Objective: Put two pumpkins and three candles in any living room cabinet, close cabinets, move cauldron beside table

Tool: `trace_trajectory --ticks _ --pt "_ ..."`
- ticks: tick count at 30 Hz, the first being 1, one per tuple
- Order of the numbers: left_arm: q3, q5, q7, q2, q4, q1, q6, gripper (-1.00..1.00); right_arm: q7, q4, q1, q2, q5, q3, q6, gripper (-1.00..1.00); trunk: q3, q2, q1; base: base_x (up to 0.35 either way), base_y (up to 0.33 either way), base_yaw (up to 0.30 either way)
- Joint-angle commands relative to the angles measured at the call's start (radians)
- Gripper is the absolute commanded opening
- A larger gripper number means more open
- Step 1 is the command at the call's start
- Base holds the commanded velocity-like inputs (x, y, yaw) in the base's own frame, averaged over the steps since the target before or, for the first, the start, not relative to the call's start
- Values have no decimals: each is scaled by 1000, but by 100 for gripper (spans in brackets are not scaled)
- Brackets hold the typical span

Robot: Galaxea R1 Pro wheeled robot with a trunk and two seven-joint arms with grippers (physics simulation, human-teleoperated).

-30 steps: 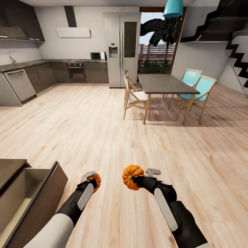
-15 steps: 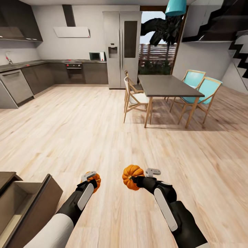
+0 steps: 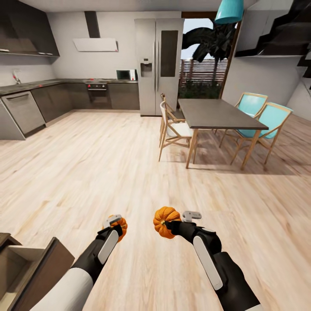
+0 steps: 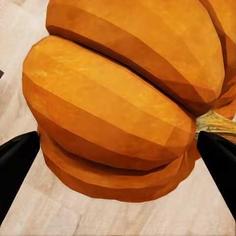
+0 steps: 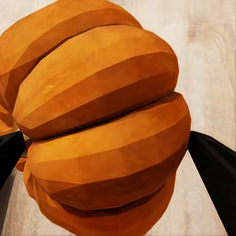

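In the head view each of my grippers carries a small orange ribbed pumpkin above the wooden floor. My left gripper (image 3: 115, 225) is shut on the left pumpkin (image 3: 121, 225), which is partly hidden behind the fingers. My right gripper (image 3: 167, 224) is shut on the right pumpkin (image 3: 165, 217). The left wrist view has its pumpkin (image 4: 118, 98) between two black fingertips (image 4: 17, 164). The right wrist view shows the other pumpkin (image 5: 103, 132) held the same way. An open drawer of the dark-brown cabinet (image 3: 41, 270), pale inside, sits at the lower left beside my left arm.
A grey dining table (image 3: 218, 113) with white and turquoise chairs (image 3: 268, 123) stands ahead to the right. A steel fridge (image 3: 159, 65) and the kitchen counters (image 3: 26, 108) line the far wall. Wide wooden floor (image 3: 108, 172) lies between.
The whole picture has shifted: the open drawer has slid toward the lower left corner and the table to the right, so the camera moved. Both arms keep their pose and their pumpkins.
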Motion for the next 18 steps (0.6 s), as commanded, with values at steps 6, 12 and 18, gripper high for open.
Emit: trace_trajectory --ticks 6,12,18 --pt "-38 1 11 0 -2 -1 3 -100 -10 -1 -1 1 -12 2 3 -100 7 0 1 350 0 205" --pt "-40 1 11 0 -2 -1 3 -100 -11 -1 -1 2 -11 6 4 -100 13 0 1 327 -92 240" --pt "-40 1 11 0 -2 -1 3 -100 -13 -4 -1 3 -11 11 4 -100 19 0 1 114 -199 247"
